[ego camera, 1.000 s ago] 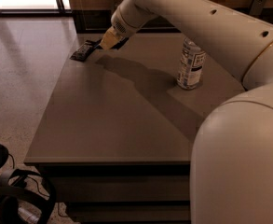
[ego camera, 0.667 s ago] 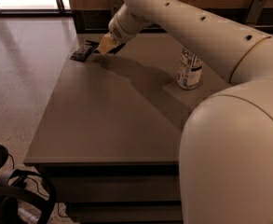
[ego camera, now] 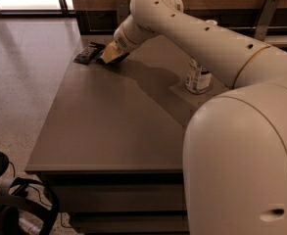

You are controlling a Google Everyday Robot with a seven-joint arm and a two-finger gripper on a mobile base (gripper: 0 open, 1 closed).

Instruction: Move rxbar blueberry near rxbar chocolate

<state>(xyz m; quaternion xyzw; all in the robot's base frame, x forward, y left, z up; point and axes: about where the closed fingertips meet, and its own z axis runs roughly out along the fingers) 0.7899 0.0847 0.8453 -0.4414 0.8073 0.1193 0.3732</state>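
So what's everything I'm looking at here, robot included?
Table: one, grey-brown, centre of view.
Dark bar: one, black wrapper, table's far left corner.
Can: one, white with a dark label, table's right side, partly behind the arm.
Bag: one, black with straps, on the floor at lower left.
Floor: pale, glossy, left of the table.
Arm: one, cream, reaching across to the far left corner.
Pincer: one, yellowish, low over the table just right of the dark bar.
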